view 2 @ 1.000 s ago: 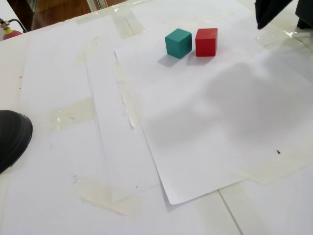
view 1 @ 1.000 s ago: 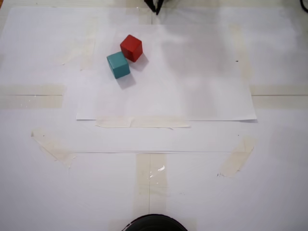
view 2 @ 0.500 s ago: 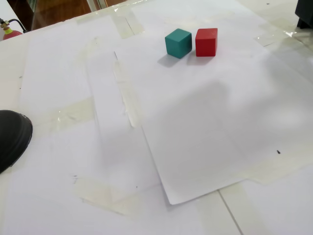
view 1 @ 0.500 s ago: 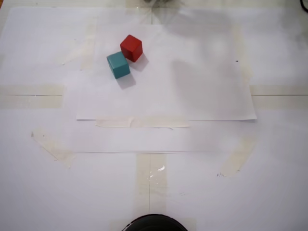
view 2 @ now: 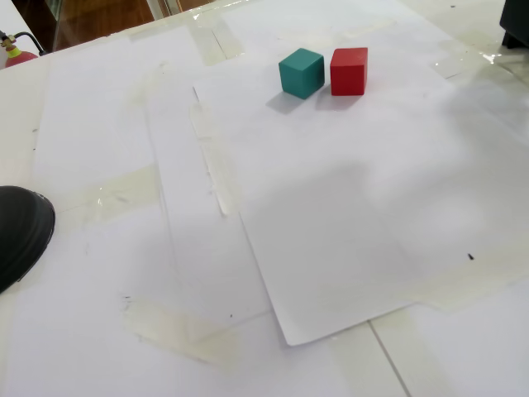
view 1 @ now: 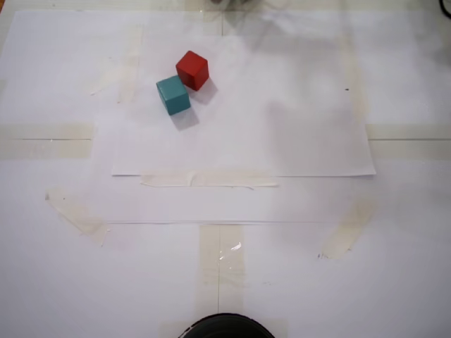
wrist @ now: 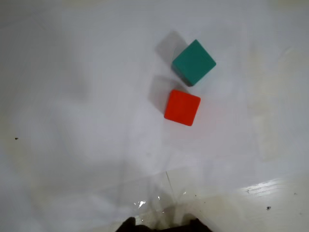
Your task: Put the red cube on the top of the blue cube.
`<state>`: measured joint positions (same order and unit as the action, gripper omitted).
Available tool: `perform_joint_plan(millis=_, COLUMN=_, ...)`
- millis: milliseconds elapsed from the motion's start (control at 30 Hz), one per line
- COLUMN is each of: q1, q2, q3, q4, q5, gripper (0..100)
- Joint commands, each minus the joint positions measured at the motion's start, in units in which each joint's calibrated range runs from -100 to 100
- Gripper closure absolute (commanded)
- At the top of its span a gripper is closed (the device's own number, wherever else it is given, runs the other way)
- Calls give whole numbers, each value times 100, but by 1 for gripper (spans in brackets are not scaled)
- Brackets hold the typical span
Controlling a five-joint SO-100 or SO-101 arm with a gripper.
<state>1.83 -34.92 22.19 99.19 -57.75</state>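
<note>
The red cube [view 1: 192,70] sits on the white paper [view 1: 296,134], right beside the blue cube [view 1: 173,95], maybe touching at a corner. Only dark bits of the gripper [wrist: 161,225] show (I cannot tell if it is apart or together). A good grab probably comes straight down on the red cube's free sides, without bumping the blue one.

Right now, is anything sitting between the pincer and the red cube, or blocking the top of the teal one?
Nothing visible. The red cube lies on bare white paper beside the blue cube, whose top is free. Only dark pincer tips show at the wrist view's bottom edge.
</note>
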Motion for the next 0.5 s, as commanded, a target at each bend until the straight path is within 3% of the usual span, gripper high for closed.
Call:
perform_joint_plan(millis=0, q1=-1, q2=231, q3=-489, q4=57, q5=-288, gripper=100)
perform_joint_plan(millis=467, q1=105, q2=823, q3=-526, q4=-530, q5=-591, gripper=100)
